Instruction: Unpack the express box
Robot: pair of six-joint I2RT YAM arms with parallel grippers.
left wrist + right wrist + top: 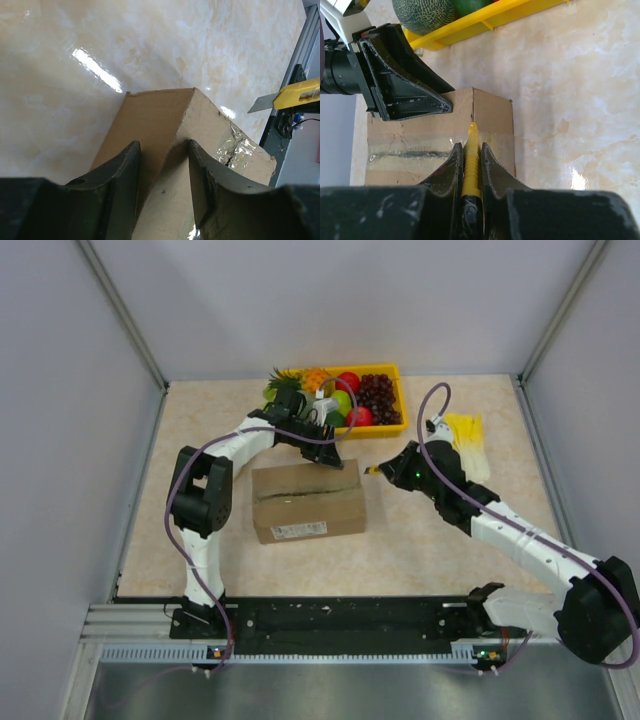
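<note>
The express box [308,502] is being supported flat on the table [420,550], centred between the two arms, with its white label [298,530] being presented on the near side face. Its top flaps are being kept closed by a strip of clear tape [305,495] running lengthwise.

The far upper edge of the box is being straddled by the left gripper [322,455]. Its jaws are being held partly apart, with one of the fingers [122,185] over the far side face and the other over the top. Whether the pads are pressing the cardboard cannot be told.

A yellow utility knife [471,175] is being clamped between the nearly closed jaws of the right gripper [385,471]. Its blade [262,102] is being pointed at the right end of the box, near the taped seam; contact cannot be told.

Behind the box, assorted fruit is being contained in a yellow tray [390,427].
</note>
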